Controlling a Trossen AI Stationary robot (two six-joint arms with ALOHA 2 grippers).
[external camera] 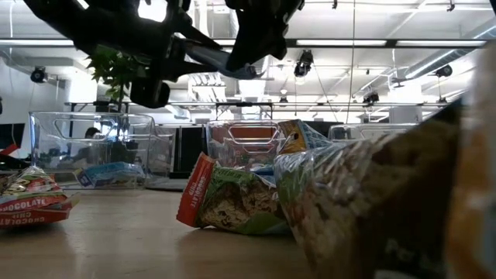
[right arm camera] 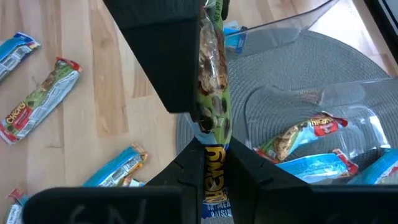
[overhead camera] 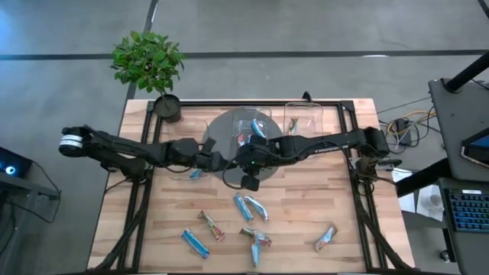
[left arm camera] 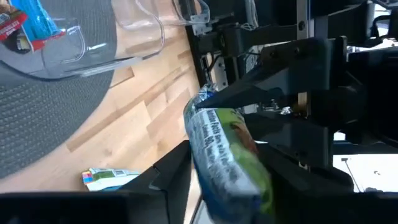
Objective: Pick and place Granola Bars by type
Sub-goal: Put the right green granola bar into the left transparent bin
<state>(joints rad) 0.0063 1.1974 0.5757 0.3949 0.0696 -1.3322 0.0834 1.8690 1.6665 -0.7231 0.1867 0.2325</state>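
A granola bar in a green and blue wrapper (left arm camera: 227, 155) hangs between my two grippers above the grey round mat (overhead camera: 221, 134) at the table's middle. My left gripper (overhead camera: 227, 160) comes from the left and my right gripper (overhead camera: 244, 159) from the right, and only the right is shut on this bar; the left is still closing. It also shows in the right wrist view (right arm camera: 211, 74). Clear containers (overhead camera: 254, 124) on the mat hold blue and red bars (right arm camera: 311, 140). Several loose bars (overhead camera: 244, 206) lie flat on the near half of the table. My left gripper is closing on the bar's near end (left arm camera: 211, 186) with its two fingers, one on each flat side. The fingers lie level, coming from the table's left. The bar is lifted clear of the table and sticks out beyond the fingertips. My right gripper pinches the bar's other end (right arm camera: 214, 158) between its two fingers. It comes from the table's right. The bar runs on from its fingertips to the left gripper, seen edge-on, clear of the mat below.
Another clear container (overhead camera: 306, 118) with one bar stands at the back right, and a third (overhead camera: 187, 166) holds a blue bar at the mat's left. A potted plant (overhead camera: 149, 65) stands at the far left corner. A black frame (overhead camera: 351, 153) runs along the table's sides.
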